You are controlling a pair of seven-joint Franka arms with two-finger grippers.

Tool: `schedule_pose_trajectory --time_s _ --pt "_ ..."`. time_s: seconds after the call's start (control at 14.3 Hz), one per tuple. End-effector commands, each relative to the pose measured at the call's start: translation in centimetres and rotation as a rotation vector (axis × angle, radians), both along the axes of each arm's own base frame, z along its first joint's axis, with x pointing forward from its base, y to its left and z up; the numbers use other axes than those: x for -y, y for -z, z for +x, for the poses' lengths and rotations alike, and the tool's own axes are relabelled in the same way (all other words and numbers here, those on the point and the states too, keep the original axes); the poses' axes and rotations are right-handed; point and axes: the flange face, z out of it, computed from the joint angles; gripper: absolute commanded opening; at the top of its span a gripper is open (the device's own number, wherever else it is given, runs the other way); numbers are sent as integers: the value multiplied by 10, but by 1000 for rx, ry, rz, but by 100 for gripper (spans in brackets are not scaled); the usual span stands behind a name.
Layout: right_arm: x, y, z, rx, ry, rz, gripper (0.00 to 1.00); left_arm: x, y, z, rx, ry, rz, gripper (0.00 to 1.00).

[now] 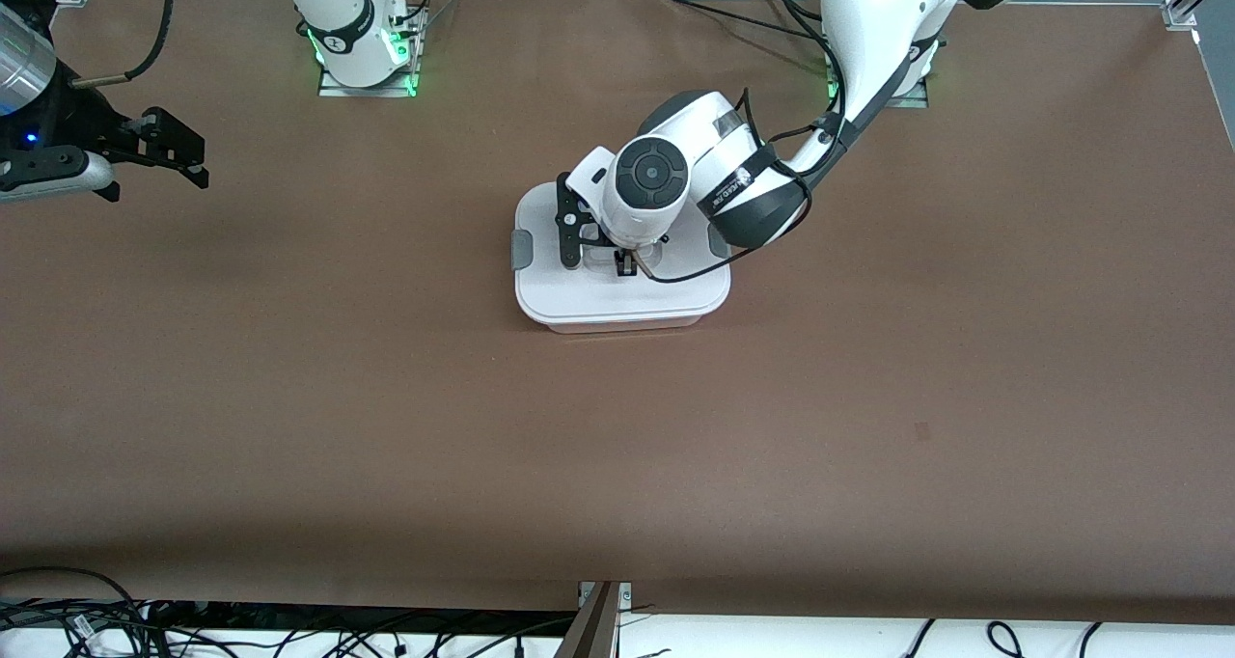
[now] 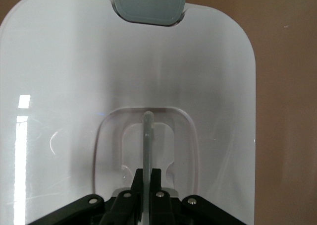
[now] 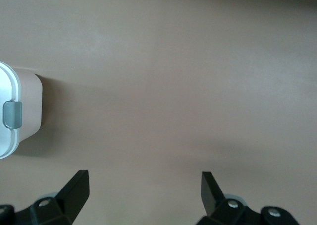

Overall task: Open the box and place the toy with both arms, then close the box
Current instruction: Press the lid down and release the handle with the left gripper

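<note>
The box (image 1: 622,296) sits mid-bench on the matte brown bench (image 1: 868,426), a rounded-rectangular tub under a flat, glossy white lid (image 2: 74,86) with a grey clip (image 2: 147,7) at its edge. The left gripper (image 2: 147,183) is down on the lid's recessed centre, its black fingers pinching the clear upright handle (image 2: 147,140). The right gripper (image 3: 143,190) waits over bare bench toward the right arm's end, fingers spread wide.

Even bright overhead light, soft shadows, window glare on the white lid (image 2: 59,86).
</note>
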Motion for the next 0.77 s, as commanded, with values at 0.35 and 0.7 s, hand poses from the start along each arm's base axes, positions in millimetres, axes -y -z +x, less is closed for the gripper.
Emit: schedule_pose_trajectory --time_s 0.35,0.7 --pt "-2 -6 -2 7 -10 -7 100 -14 -34 -4 21 -74 73 100" --pt "-3 -7 -3 8 -10 -3 100 -84 -152 3 82 -394 193 100"
